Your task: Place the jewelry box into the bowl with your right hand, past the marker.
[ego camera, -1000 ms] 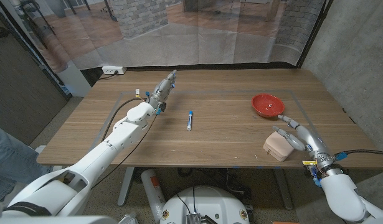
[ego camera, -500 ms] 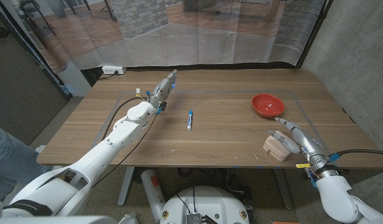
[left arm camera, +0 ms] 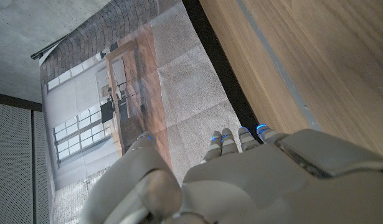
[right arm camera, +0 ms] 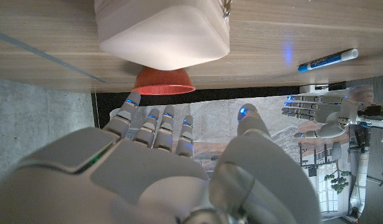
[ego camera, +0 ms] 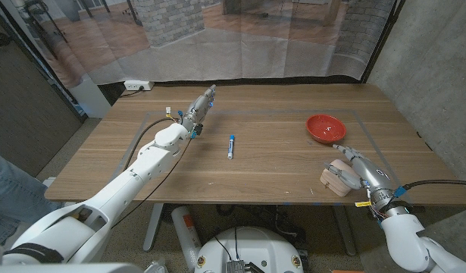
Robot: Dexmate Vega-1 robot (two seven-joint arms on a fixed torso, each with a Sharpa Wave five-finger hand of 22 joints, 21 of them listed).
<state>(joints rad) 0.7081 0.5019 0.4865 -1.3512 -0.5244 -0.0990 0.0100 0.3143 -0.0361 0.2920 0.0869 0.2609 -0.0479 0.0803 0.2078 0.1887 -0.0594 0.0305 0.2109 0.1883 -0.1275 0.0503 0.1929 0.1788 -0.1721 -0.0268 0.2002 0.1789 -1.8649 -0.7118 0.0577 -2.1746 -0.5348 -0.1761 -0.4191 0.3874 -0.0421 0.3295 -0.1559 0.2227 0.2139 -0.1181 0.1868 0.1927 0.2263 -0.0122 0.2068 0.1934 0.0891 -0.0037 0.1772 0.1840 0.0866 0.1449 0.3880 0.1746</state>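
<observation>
Table (ego camera: 278, 163) – wood w/ visible grain, matt, smooth. Jewelry box (right arm camera: 163, 34): pale, smooth, soft satin sheen, small metal clasp at one edge. Bowl (ego camera: 326, 127) red, looks like glossy plastic. Marker (ego camera: 231, 145) – plastic, white barrel, blue cap. Right hand (right arm camera: 172, 171) & left hand (left arm camera: 253, 180): grey-white hard plastic shells, semi-matt.

A long wooden table (ego camera: 278, 163) carries everything. The shallow red bowl (ego camera: 326, 127) sits toward its far right. Nearer the robot, the pale rounded jewelry box (ego camera: 336, 179) lies by the front edge. The right hand (ego camera: 359, 171) is just beside the box, perhaps touching. The blue-capped white marker (ego camera: 231, 145) lies mid-table, left of both. The left hand (ego camera: 198, 110) is a little left of centre, raised clear of the marker.
</observation>
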